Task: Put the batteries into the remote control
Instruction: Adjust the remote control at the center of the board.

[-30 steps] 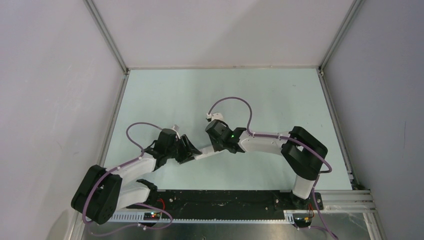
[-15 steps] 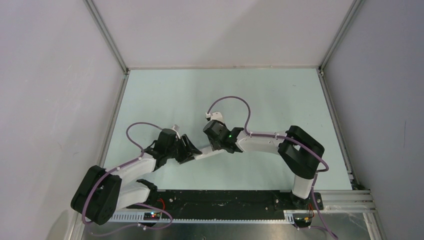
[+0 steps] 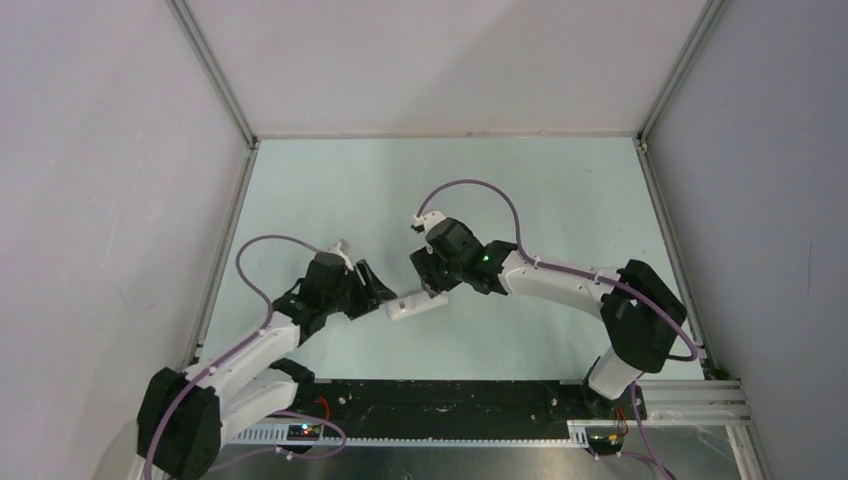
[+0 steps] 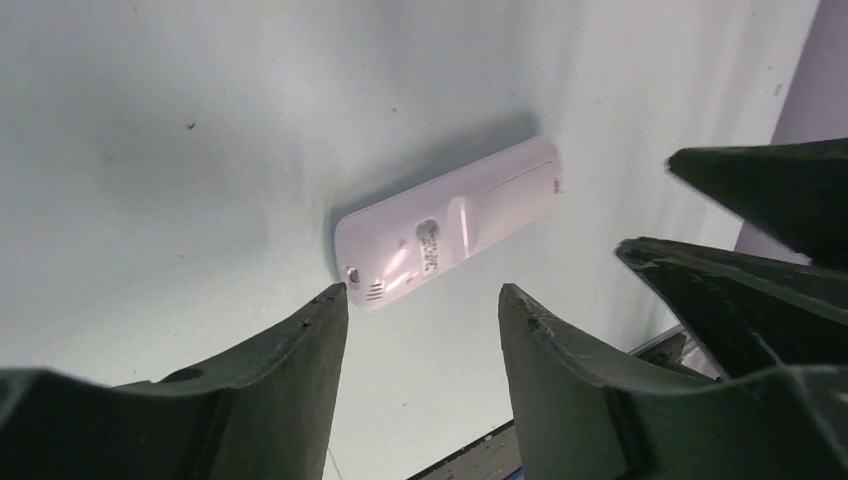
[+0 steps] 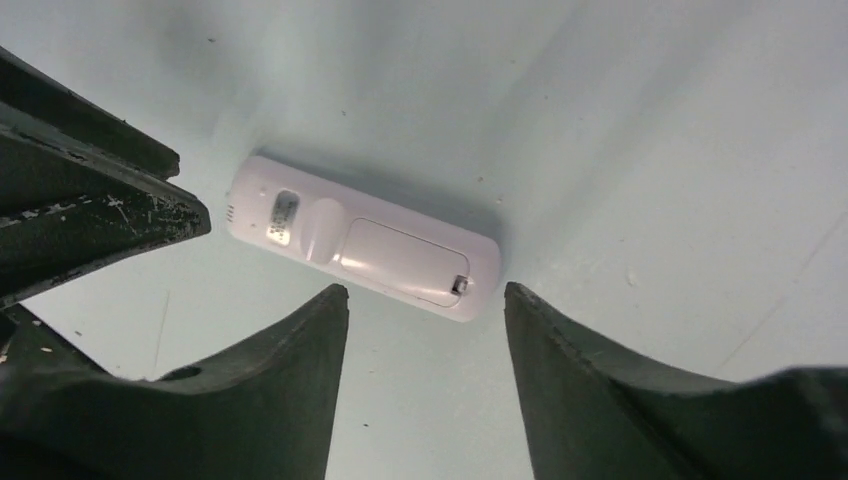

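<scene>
Left gripper (image 4: 422, 298) first: we see its fingers spread wide with nothing between them, hanging just over one end of the remote (image 4: 450, 225). Over to the right gripper (image 5: 425, 295), and its fingers are parted and empty too, poised above the opposite end. The remote lies flat on the counter (image 3: 560, 200), back side up. From the top camera we see it set at a slight slant between the two grippers, with one end under the right one. Whether either gripper touches it, we cannot tell. On that back we spot a small label (image 5: 285, 215) towards the left gripper's end. The cover (image 5: 400, 262) sits flush, its latch towards the right gripper's end.
</scene>
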You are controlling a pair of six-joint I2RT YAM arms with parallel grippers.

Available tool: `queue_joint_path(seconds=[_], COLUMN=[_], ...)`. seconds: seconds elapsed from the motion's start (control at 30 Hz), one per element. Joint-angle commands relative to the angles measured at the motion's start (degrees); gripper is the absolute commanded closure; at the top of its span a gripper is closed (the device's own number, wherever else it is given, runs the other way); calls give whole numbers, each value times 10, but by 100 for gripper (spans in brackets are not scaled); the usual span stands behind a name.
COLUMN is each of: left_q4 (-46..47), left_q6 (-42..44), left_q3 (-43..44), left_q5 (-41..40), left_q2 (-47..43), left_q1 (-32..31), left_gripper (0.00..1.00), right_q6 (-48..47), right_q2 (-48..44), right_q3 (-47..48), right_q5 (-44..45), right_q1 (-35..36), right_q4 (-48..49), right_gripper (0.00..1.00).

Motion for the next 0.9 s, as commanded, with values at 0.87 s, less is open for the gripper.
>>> queue_joint_path(seconds=[0.87], left_q4=[-21], left_q6=[8], left_q3=[5], left_q5=[-117], left_q2=[75], left_q1=[-161], left_gripper=[61], right_q6=[62], right_q2=[160], right_q3=[121], right_q5=[14], right_q1=[-31], right_q4=[-132], right_gripper=[78])
